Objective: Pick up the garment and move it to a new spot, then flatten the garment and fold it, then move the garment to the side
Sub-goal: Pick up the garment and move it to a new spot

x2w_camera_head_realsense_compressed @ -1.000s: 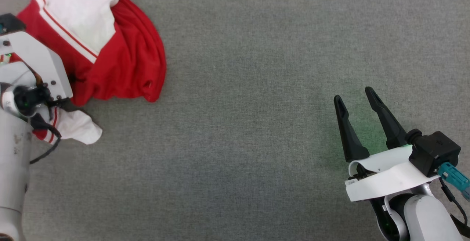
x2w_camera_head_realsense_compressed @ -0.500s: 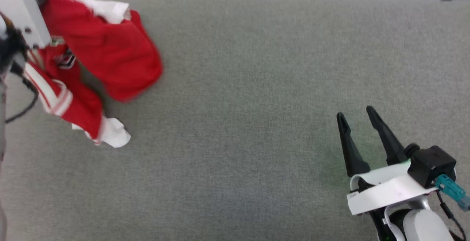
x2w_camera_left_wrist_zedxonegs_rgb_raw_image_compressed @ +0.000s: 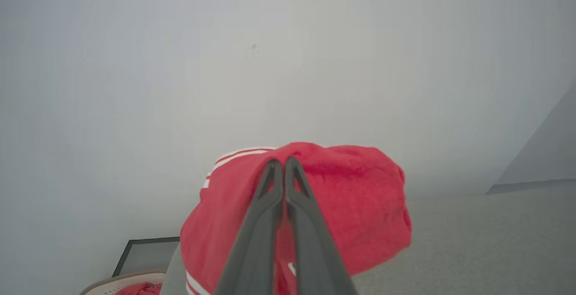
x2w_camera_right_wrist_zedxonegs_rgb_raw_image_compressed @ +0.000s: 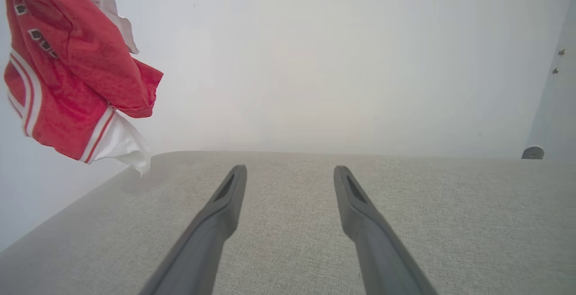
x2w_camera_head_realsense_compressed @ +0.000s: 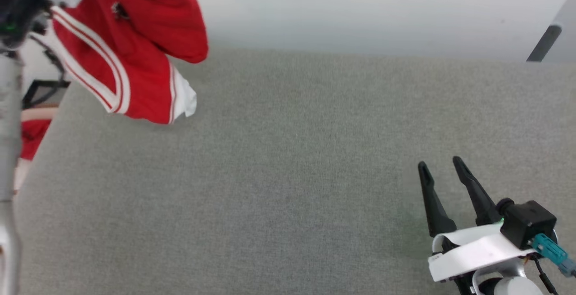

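The garment (x2w_camera_head_realsense_compressed: 135,61), a red jersey with white sleeves and white-and-red stripe trim, hangs bunched in the air above the table's far left corner. My left gripper (x2w_camera_left_wrist_zedxonegs_rgb_raw_image_compressed: 283,162) is shut on a fold at its top, and the red cloth (x2w_camera_left_wrist_zedxonegs_rgb_raw_image_compressed: 355,205) drapes down behind the fingers. In the right wrist view the garment (x2w_camera_right_wrist_zedxonegs_rgb_raw_image_compressed: 67,83) dangles at upper left, a white sleeve at its lowest point. My right gripper (x2w_camera_head_realsense_compressed: 440,163) stands open at the lower right, well above the table, nothing between its fingers (x2w_camera_right_wrist_zedxonegs_rgb_raw_image_compressed: 225,200).
The grey fabric table top (x2w_camera_head_realsense_compressed: 288,187) ends at a far edge before a white wall. Beyond its left edge sits a cream basket (x2w_camera_left_wrist_zedxonegs_rgb_raw_image_compressed: 121,281) with a small red cloth (x2w_camera_head_realsense_compressed: 29,135). A dark bar (x2w_camera_head_realsense_compressed: 542,43) leans at the upper right.
The left arm has lifted the garment off the table into the air. The head camera has tilted up, so the wall now shows. The right gripper stays open and has risen a little.
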`<state>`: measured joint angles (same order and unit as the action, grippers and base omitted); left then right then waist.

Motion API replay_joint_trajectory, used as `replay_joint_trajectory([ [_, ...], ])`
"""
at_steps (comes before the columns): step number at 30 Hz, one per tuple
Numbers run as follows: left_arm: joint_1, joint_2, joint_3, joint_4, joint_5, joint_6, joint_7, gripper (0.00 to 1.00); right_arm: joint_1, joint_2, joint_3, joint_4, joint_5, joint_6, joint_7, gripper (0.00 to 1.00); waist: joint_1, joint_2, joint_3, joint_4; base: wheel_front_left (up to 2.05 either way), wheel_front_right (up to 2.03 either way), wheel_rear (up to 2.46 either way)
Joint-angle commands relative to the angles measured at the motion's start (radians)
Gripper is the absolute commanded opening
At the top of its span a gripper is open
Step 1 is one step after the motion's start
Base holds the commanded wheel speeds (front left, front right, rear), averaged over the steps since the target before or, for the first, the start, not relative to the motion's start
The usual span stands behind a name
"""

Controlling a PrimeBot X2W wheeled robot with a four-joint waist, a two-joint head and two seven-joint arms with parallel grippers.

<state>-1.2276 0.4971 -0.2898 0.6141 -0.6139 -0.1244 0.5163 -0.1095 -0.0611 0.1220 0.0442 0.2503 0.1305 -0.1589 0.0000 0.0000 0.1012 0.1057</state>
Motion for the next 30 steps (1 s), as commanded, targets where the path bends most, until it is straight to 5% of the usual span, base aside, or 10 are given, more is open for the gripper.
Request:
replay_joint_trajectory([
  [1,0.004,-0.018,-0.009,-0.012,-0.02,-0.006,0.011,0.0,0.016,0.001,-0.015,0.001,-0.001,0.0,-0.008,1.0,0.0,0.0,-0.049,-0.006,0.0,0.0,0.0],
  [13,0.09,-0.088,-0.075,-0.189,-0.113,-0.004,0.111,0.0,0.073,0.0,-0.149,-0.005,-0.051,0.0,-0.002,1.0,0.0,0.0,-0.089,-0.08,0.0,0.0,0.0],
  [30,0.258,-0.186,-0.165,-0.564,-0.212,0.079,0.283,0.0,0.092,0.011,-0.351,-0.002,-0.083,0.0,-0.004,1.0,0.0,0.0,-0.048,-0.249,0.0,0.0,0.0],
])
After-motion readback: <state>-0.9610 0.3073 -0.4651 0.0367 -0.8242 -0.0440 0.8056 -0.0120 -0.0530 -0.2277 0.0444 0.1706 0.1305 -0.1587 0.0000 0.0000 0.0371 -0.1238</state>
